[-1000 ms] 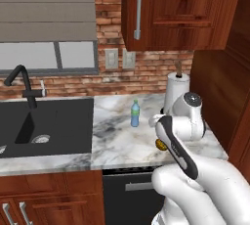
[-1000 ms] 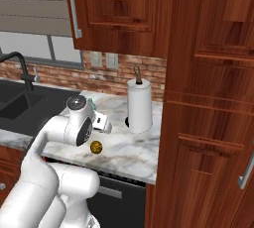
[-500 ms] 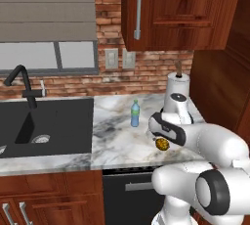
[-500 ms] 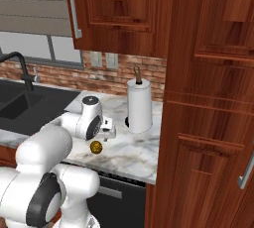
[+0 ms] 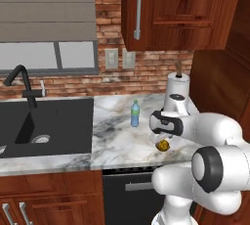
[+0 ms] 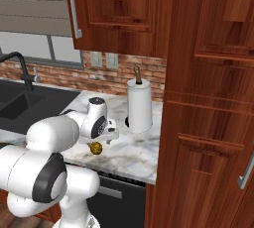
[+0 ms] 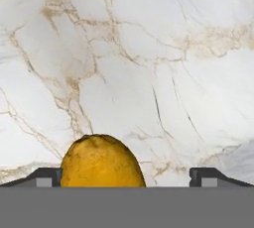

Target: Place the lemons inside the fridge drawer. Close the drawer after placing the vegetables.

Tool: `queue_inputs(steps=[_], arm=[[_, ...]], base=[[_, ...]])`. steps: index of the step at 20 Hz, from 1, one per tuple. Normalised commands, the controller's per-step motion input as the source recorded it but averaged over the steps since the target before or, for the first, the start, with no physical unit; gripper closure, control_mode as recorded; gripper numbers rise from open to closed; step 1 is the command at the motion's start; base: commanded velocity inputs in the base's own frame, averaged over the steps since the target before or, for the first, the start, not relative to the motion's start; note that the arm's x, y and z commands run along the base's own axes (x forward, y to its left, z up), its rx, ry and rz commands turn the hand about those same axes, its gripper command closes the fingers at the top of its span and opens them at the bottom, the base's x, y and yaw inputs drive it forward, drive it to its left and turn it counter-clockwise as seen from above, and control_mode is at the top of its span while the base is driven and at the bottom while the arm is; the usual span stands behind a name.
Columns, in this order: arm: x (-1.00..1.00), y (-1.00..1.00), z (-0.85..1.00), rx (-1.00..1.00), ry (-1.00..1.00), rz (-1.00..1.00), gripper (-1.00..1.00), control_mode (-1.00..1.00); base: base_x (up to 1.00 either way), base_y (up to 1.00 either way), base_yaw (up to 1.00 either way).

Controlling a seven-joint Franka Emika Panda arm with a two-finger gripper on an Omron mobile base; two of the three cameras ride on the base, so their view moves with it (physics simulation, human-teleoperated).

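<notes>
My two-finger gripper (image 7: 126,176) hung spread wide over the white veined marble counter (image 7: 149,63), where the small dull-yellow oval lemon (image 7: 102,161) lay between its tips, nearer the left one in hand view.

Bare bench (image 7: 163,63) all around the lemon (image 7: 101,161), so the jaws, spread wide, have room either side. Bottle (image 5: 135,113) stands well off toward the sink (image 5: 46,123), towel roll (image 6: 139,105) near the back wall
</notes>
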Motion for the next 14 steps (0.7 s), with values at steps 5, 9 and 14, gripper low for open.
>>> queue_inputs(steps=[5,9,14], arm=[[-0.12,0.00,-0.16,-0.02,0.00,0.15,-1.00,-1.00],[-0.18,0.00,0.00,0.00,-0.04,0.08,-1.00,-1.00],[-0.44,0.00,0.00,0.00,-0.16,0.03,-1.00,-1.00]], base=[[0.00,0.00,0.00],[0.00,0.00,0.00],[0.00,0.00,0.00]])
